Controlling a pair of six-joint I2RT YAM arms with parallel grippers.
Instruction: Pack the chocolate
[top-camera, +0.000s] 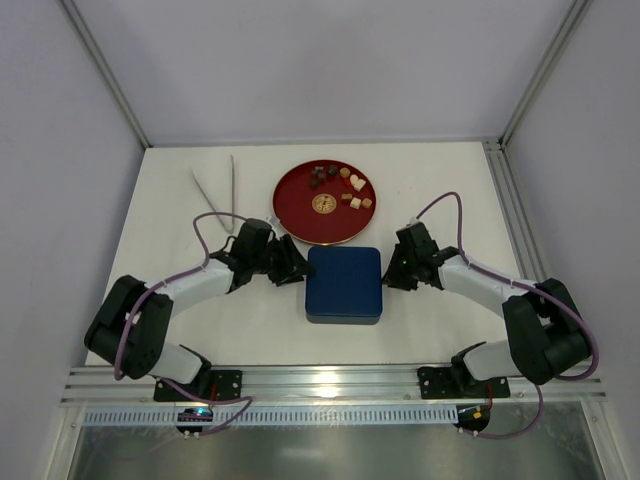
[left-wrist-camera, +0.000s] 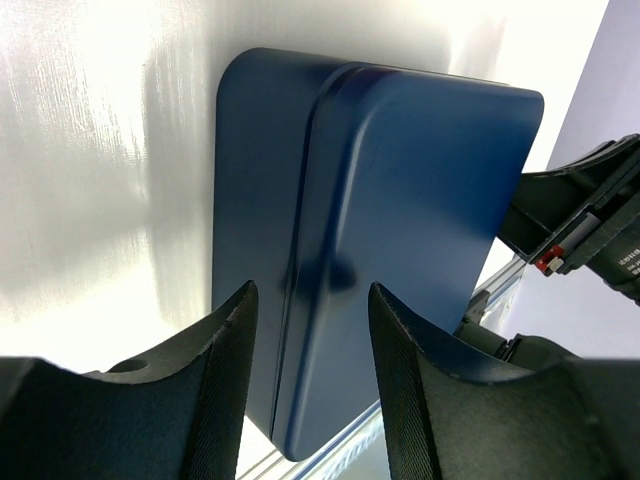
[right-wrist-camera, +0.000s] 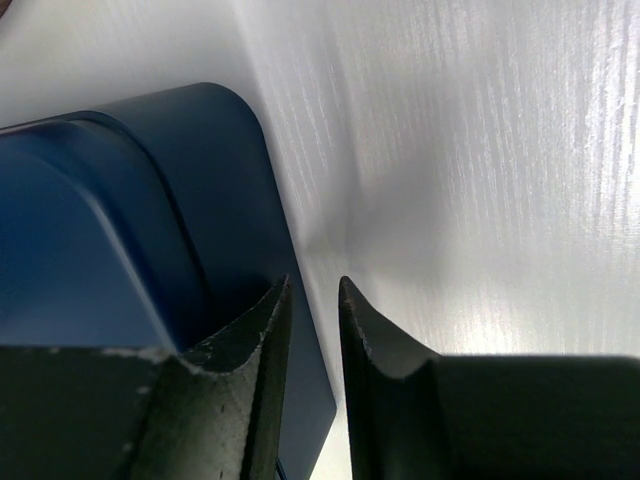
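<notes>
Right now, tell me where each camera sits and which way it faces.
Top external: above and behind the robot, looking down at the navy lid, the red plate of chocolate; left arm and right arm whole.
Left wrist: low at the lid's left side, facing across it; left gripper fingers in front, right gripper beyond.
Right wrist: low at the lid's right side, looking down its edge; right gripper fingers only.
Shared: every view shows the lid.

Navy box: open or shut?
Shut. The navy lid lies flat, its sides meeting the navy base in both wrist views; no compartments show. The chocolates sit outside, on the red plate.
</notes>
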